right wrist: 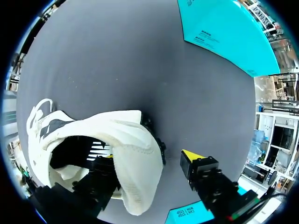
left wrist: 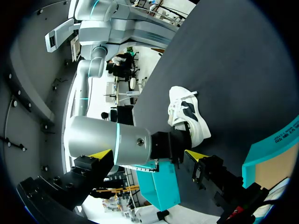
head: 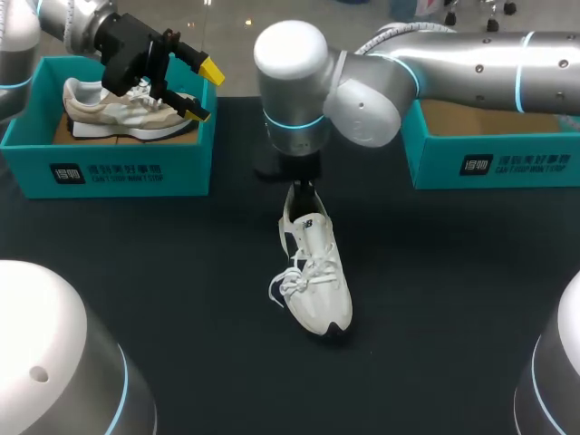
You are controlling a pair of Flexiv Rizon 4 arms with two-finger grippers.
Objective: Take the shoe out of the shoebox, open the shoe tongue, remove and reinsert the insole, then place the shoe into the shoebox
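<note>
Vertically over shoe (head: 314,272), right end effector (right wrist: 148,161).

A shoe (head: 313,272) lies mid-desk (head: 181,299). The left box (head: 109,168) sits back left, a second shoe (head: 127,109) in it; the right box (head: 494,154) back right. The right end effector (right wrist: 149,161) apparently straddles the mid-desk shoe's heel.

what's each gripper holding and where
Nothing: right gripper straddles the heel of the white shoe, outer finger clear of it; left gripper open, empty.

The white shoe (right wrist: 126,140)'s heel hides one finger of the right end effector (right wrist: 150,159).
</note>
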